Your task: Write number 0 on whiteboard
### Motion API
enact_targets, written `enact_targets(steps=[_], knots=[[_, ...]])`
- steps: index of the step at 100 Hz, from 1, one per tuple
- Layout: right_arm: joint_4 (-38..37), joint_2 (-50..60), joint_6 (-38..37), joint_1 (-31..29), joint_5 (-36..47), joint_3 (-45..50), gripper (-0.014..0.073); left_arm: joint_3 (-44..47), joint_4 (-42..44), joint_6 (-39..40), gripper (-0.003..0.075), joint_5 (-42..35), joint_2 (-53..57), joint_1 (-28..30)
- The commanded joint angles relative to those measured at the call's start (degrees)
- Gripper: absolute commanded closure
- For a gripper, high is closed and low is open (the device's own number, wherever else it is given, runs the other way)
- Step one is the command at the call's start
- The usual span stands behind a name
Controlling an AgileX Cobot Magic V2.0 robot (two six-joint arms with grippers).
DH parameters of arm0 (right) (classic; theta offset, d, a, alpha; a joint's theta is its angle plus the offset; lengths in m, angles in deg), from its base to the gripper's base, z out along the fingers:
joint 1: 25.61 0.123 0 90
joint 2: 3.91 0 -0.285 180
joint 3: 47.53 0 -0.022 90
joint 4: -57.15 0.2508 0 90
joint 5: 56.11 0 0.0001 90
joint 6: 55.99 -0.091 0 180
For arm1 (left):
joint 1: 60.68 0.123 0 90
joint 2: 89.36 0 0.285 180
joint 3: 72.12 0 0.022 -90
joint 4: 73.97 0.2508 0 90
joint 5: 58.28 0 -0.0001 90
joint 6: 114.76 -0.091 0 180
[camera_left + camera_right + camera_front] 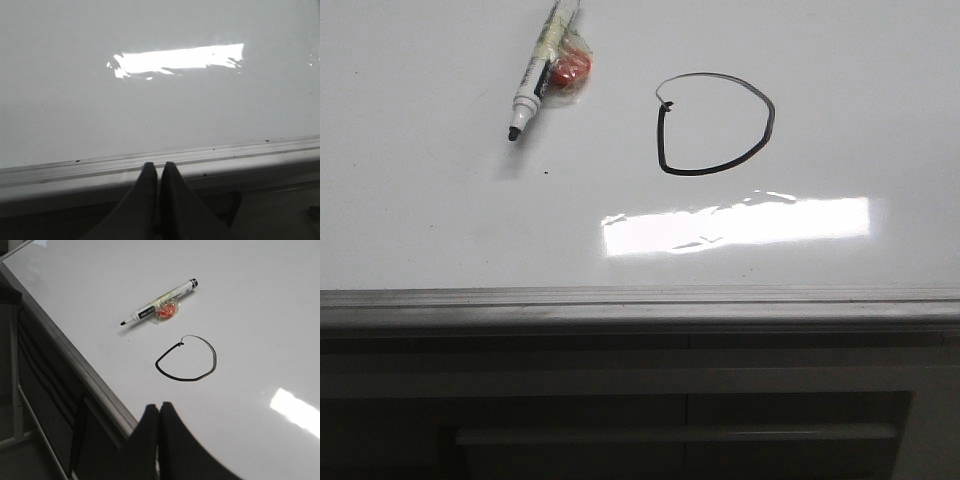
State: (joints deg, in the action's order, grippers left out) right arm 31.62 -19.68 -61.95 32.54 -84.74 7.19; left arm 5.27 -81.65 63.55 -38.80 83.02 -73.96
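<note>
The number 0 (715, 125) is a black D-like loop drawn on the whiteboard (440, 220), at its middle right; it also shows in the right wrist view (186, 359). A white marker (541, 62) with black tip and a red blob taped to it lies uncapped on the board, left of the loop, also in the right wrist view (159, 307). My left gripper (156, 166) is shut and empty over the board's grey edge strip (225, 150). My right gripper (159, 406) is shut and empty, near the board's front edge, well short of the loop. Neither gripper shows in the front view.
A dark cabinet front (670, 420) with a long handle bar lies below the board's grey edge strip (640, 297). A bright light glare (740, 225) sits on the board in front of the loop. A tiny black speck (546, 172) lies near the marker tip.
</note>
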Motion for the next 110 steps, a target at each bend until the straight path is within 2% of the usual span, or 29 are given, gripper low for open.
enact_targets(steps=[1, 16, 24, 32, 46, 54, 60, 62, 64, 73, 88, 110], knots=[[-1.5, -0.6, -0.3, -0.5, 4.3, -1.4, 0.0662, 1.9, -1.2, 0.0, 0.074, -1.9, 1.7, 0.1], [-3.7, -0.6, -0.5, -0.8, 2.1, -1.0, 0.0662, 1.9, -1.2, 0.0, 0.074, -1.9, 1.7, 0.1], [-6.0, -0.6, -3.8, -3.3, 7.0, 1.0, 0.0662, 1.9, -1.2, 0.0, 0.074, -1.9, 1.7, 0.1], [-4.1, -0.6, -6.9, -9.8, 13.1, 4.0, 0.0662, 1.9, -1.2, 0.0, 0.074, -1.9, 1.7, 0.1], [5.5, -0.6, -6.8, -24.4, 25.6, 12.9, 0.0662, 1.9, -1.2, 0.0, 0.074, -1.9, 1.7, 0.1], [7.4, -0.3, -6.8, -30.0, 33.7, 20.1, 0.0662, 1.9, -1.2, 0.0, 0.074, -1.9, 1.7, 0.1], [8.2, 0.3, -6.8, -32.3, 36.0, 24.0, 0.0662, 1.9, -1.2, 0.0, 0.074, -1.9, 1.7, 0.1], [8.2, 0.8, -6.8, -32.6, 35.4, 24.2, 0.0662, 1.9, -1.2, 0.0, 0.074, -1.9, 1.7, 0.1], [8.2, 1.6, -6.8, -32.7, 30.0, 23.8, 0.0662, 1.9, -1.2, 0.0, 0.074, -1.9, 1.7, 0.1], [9.3, 3.9, -6.8, -32.7, 25.9, 24.0, 0.0662, 1.9, -1.2, 0.0, 0.074, -1.9, 1.7, 0.1], [14.2, 9.9, -6.8, -32.7, 12.3, 24.0, 0.0662, 1.9, -1.2, 0.0, 0.074, -2.0, 1.7, 0.1], [14.1, 9.6, -3.9, -32.7, 11.7, 23.9, 0.0662, 1.9, -1.2, 0.0, 0.074, -2.0, 1.6, 0.1]])
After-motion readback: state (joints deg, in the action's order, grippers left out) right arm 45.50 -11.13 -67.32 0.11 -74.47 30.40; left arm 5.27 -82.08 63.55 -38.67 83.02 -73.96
